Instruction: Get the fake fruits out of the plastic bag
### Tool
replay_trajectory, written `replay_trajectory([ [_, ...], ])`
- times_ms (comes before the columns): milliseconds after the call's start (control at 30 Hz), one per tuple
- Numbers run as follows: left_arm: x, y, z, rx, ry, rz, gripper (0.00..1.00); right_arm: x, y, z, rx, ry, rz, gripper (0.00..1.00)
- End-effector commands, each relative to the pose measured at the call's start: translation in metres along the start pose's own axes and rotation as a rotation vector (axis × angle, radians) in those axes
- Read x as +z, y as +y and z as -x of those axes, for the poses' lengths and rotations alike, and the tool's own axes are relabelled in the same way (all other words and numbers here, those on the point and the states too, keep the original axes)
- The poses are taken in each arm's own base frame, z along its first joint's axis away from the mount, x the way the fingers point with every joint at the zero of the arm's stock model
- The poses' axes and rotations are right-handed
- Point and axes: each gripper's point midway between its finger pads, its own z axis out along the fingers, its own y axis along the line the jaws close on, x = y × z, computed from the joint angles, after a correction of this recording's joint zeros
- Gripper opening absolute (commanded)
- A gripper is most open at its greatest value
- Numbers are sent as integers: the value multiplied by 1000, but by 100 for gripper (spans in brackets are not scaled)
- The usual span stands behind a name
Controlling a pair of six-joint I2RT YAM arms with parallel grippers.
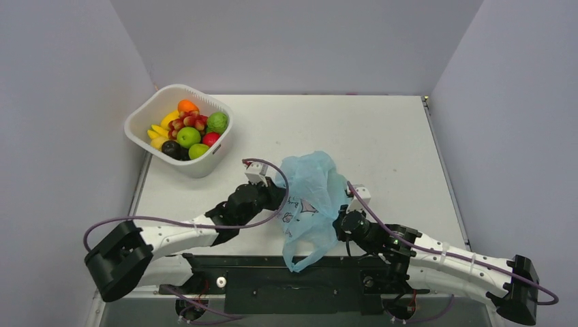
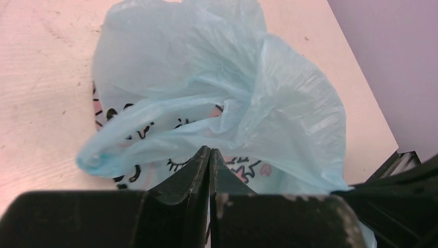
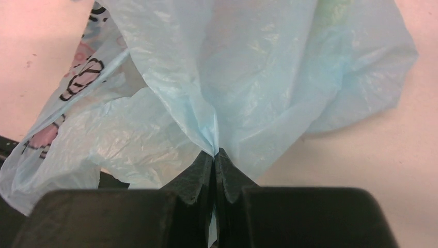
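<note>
The light-blue plastic bag (image 1: 310,180) with dark drawings is bunched up at the table's middle front. My left gripper (image 1: 278,193) is shut on its left side, and the film shows behind the closed tips in the left wrist view (image 2: 209,150). My right gripper (image 1: 339,219) is shut on a pinched fold of the bag (image 3: 258,62), seen at the tips in the right wrist view (image 3: 215,152). The orange (image 1: 187,106), red grape bunch (image 1: 188,121), a green fruit (image 1: 217,122) and a dark round fruit (image 1: 171,148) lie in the white basket (image 1: 208,162). No fruit shows clearly inside the bag.
The basket stands at the table's far left and also holds yellow bananas (image 1: 163,126), green apples (image 1: 189,136) and a red fruit (image 1: 210,138). A bag handle loop (image 1: 303,257) hangs over the table's near edge. Grey walls close in the left, back and right.
</note>
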Motion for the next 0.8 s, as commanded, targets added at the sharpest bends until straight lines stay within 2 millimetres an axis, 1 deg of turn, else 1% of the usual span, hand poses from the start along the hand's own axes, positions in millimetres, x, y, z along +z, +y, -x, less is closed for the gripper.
replay_trajectory([
  [0,-34,15,-4,-5,29,25,0,-8,-19,6,7,7,-139,0],
  [33,-37,13,-3,-25,31,10,0,-9,-19,11,3,-2,-149,0],
  [67,-45,6,-2,-41,34,-26,0,-8,-22,9,-19,12,-175,0],
  [100,-52,-1,5,-72,20,-58,2,-10,-20,18,-26,-5,-188,3],
  [133,-56,-5,0,-83,44,-83,6,-10,-22,17,-50,4,-210,13],
  [167,-62,-11,5,-104,36,-112,18,-12,-21,26,-62,-15,-221,23],
  [200,-66,-13,0,-105,63,-123,26,-13,-23,26,-82,-7,-243,28],
  [233,-70,-15,3,-113,61,-136,39,-14,-22,33,-86,-22,-251,38],
  [267,-74,-15,-1,-108,89,-135,45,-15,-22,34,-93,-20,-254,42],
  [300,-76,-17,1,-88,90,-144,54,-17,-19,36,-90,-20,-242,49],
  [333,-78,-16,1,-74,105,-137,57,-19,-16,38,-80,-25,-225,52],
  [367,-78,-14,3,-54,106,-128,66,-22,-12,38,-67,-24,-201,55],
  [400,-77,-15,7,-45,113,-119,71,-23,-10,38,-60,-24,-186,56],
  [433,-73,-7,9,-31,119,-90,73,-26,-7,39,-49,-26,-163,58],
  [467,-70,-9,19,-26,112,-93,75,-27,-5,38,-45,-22,-152,59],
  [533,-60,-17,26,33,123,-145,77,-30,-3,38,-17,-22,-128,60],
  [567,-52,-24,26,50,149,-178,77,-32,-3,37,-8,-22,-120,60],
  [667,-28,-27,22,161,222,-196,76,-37,-3,33,35,-9,-99,63],
  [700,-17,-30,17,176,277,-201,75,-40,-3,32,44,-6,-90,63],
  [733,-7,-26,7,207,322,-196,73,-40,-2,26,55,13,-79,64],
  [767,-2,-35,11,217,330,-225,72,-40,-4,20,58,25,-72,64],
])
